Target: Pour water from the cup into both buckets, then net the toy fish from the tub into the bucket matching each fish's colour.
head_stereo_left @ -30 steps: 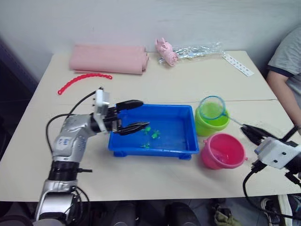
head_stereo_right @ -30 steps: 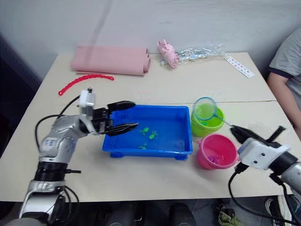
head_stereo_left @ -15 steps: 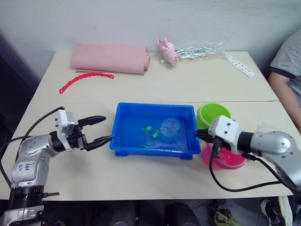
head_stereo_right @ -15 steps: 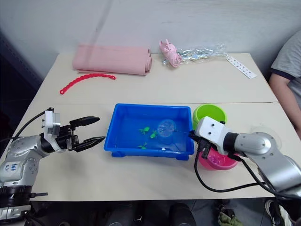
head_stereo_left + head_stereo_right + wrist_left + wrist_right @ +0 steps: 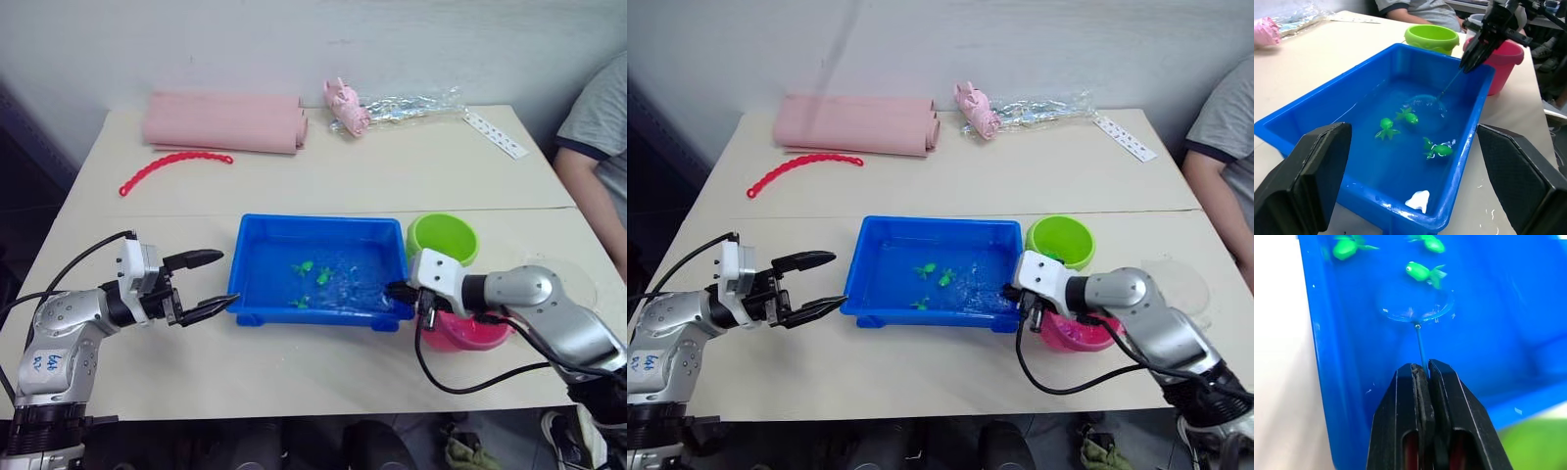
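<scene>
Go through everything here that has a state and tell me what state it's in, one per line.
Tub: holds water and three green fish.
Net: hoop dipped in the tub water, stick held by the right gripper.
Right gripper: shut on the net's stick.
Left gripper: open, beside the tub.
Green bucket: upright.
Pink bucket: upright.
</scene>
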You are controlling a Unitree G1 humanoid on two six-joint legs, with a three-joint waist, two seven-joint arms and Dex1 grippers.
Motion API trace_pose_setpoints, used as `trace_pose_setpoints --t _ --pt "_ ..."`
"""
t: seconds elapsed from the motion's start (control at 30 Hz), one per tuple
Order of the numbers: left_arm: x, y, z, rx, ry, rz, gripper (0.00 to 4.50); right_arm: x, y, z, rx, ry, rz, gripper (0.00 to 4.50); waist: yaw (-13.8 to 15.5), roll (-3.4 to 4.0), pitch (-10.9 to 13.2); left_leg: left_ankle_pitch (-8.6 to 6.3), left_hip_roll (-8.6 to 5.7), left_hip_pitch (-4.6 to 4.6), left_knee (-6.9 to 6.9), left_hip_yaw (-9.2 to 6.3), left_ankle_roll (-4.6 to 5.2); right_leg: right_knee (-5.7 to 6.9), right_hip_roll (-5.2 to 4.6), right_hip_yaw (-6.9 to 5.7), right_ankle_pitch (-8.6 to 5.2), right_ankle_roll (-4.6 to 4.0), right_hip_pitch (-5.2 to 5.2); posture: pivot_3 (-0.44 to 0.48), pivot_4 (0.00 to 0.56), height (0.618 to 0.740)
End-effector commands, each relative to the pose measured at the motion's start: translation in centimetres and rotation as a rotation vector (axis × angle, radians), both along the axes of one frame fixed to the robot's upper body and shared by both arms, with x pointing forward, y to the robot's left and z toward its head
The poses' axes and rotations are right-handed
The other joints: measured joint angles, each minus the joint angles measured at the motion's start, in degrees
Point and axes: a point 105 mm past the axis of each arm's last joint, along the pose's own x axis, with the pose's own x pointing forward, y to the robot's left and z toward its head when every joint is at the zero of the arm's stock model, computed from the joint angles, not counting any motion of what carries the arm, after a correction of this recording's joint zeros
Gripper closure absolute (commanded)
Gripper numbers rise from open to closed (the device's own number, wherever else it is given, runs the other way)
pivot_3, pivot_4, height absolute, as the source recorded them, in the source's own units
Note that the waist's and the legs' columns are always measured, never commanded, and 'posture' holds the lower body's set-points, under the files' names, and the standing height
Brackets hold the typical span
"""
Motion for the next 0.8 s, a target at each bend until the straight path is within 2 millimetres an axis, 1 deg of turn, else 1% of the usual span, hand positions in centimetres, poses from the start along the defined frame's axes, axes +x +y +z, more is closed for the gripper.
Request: trace_pose_setpoints --t 0.03,0.23,0.43,0.53,0.6,0.67,0.8 --pt "-0.7 -0.2 0.9 0.025 -0.049 0.005 0.06 0.5 2.1 -0.2 0.164 0.049 0.052 4.50 0.0 -0.02 0.0 0.00 0.00 0.00 0.00 0.00 0.00 -0.01 0.00 0.00 0.00 0.00 0.00 0.000 0.150 0.740" --pt "-0.8 0.0 0.9 0.031 -0.043 0.014 0.06 0.5 2.2 0.6 0.237 0.021 0.064 4.50 0.1 -0.02 0.0 -0.01 -0.01 -0.02 0.00 0.00 0.01 -0.01 -0.01 -0.01 0.00 0.00 -0.01 0.000 0.150 0.740" --pt "-0.5 0.1 1.1 0.034 -0.043 0.018 0.06 -0.3 2.2 1.8 0.349 0.006 0.077 4.50 0.1 -0.02 0.0 -0.01 -0.01 -0.02 0.00 0.00 0.00 -0.01 -0.01 0.00 0.00 0.00 -0.01 0.000 0.150 0.740" --pt "-0.2 0.2 1.6 0.020 -0.059 0.023 0.06 -1.1 1.4 2.5 0.368 -0.007 0.087 4.50 0.1 -0.02 0.0 -0.01 -0.01 -0.02 -0.01 0.00 0.00 -0.01 0.00 -0.01 0.00 0.00 -0.01 0.000 0.150 0.740" --pt "0.0 0.2 2.1 -0.002 -0.070 0.027 0.06 -1.6 0.7 3.4 0.419 -0.014 0.077 4.50 0.1 -0.02 0.0 -0.02 -0.01 -0.01 -0.01 0.00 0.00 -0.01 0.00 -0.02 0.00 0.00 -0.01 0.000 0.150 0.740" --pt "0.1 0.0 2.2 -0.012 -0.069 0.025 0.06 -1.9 0.0 4.2 0.439 -0.049 0.061 4.50 0.1 -0.02 0.0 -0.02 -0.01 -0.02 -0.01 0.00 0.00 -0.01 0.00 -0.02 0.00 0.00 -0.01 0.000 0.150 0.740" --pt "0.3 -0.5 2.4 -0.017 -0.077 0.007 0.06 -2.5 -1.2 4.7 0.441 -0.102 0.035 4.50 0.2 -0.02 0.0 -0.02 -0.01 -0.02 -0.02 0.00 0.00 -0.02 -0.01 -0.02 0.00 0.00 -0.01 0.000 0.150 0.740"
